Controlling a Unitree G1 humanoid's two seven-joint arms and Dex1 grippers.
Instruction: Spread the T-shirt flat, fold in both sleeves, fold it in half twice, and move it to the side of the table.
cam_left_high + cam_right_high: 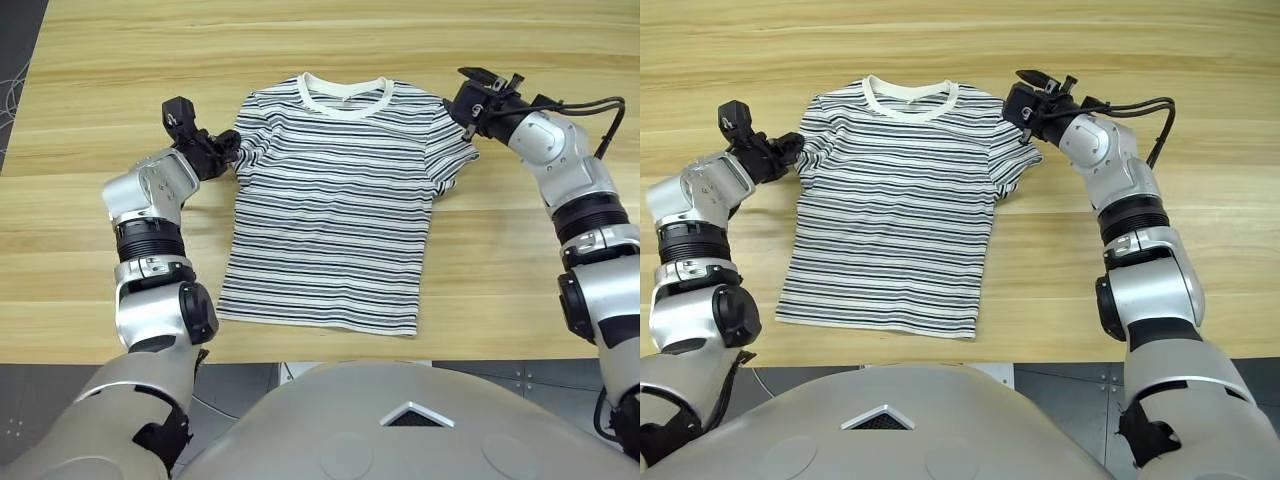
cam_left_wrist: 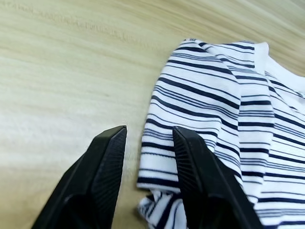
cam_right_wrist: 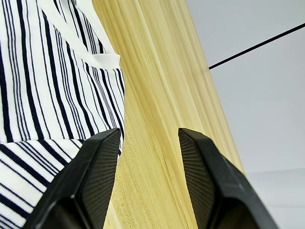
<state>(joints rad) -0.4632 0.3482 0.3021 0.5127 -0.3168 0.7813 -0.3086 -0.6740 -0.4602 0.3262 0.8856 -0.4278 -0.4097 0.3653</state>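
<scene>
Left eye view places the T-shirt (image 1: 330,200) spread front-up at the middle of the tabletop (image 1: 100,60), collar on the far side and hem toward the robot, with neither sleeve folded in yet. The left claw (image 2: 150,133) is stationed at the outer edge of the left sleeve (image 1: 250,140), and the right claw (image 3: 150,136) at the right sleeve (image 1: 450,150). By judgement the spreading step is done and each arm is posted to take its sleeve for the inward fold. The wrist views supply what the head views cannot. Each claw stands parted and grips nothing, one finger over striped cloth and the other over bare wood. Contact with the cloth cannot be confirmed. The left wrist view also shows the sleeve hem curled under itself.
</scene>
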